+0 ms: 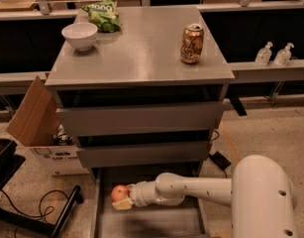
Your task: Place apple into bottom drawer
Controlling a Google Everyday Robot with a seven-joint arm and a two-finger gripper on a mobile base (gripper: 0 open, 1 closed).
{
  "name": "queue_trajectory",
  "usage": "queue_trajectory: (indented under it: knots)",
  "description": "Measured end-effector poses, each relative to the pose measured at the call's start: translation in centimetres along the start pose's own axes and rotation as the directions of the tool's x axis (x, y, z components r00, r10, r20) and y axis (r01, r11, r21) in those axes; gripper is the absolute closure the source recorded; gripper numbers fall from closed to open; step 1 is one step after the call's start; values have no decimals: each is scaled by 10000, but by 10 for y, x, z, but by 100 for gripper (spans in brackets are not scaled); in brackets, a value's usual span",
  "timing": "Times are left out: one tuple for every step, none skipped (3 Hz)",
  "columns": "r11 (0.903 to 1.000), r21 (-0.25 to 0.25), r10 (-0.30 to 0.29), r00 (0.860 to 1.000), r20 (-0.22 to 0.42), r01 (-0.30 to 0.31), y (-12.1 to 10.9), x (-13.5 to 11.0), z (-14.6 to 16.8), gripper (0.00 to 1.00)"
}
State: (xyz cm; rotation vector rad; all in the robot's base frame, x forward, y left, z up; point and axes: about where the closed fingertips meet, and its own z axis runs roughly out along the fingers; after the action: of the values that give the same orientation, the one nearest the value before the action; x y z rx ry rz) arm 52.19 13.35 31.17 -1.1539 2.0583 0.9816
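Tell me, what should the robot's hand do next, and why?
Probably go further down, then open and let go. The hand holds the apple still high above the pulled-out bottom drawer, over its grey floor, so the apple is not yet where it belongs.

You see a white bowl (79, 35), green bag (103, 15) and gold can (192, 44) on the cabinet top (141, 58), a cardboard box (33, 114) beside it.
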Motion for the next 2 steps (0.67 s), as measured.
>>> queue_trajectory:
  knots:
    - [9972, 41, -744, 9972, -123, 745, -51, 17, 13, 100]
    - [9931, 220, -1143, 9930, -301, 1150, -96, 32, 24, 100]
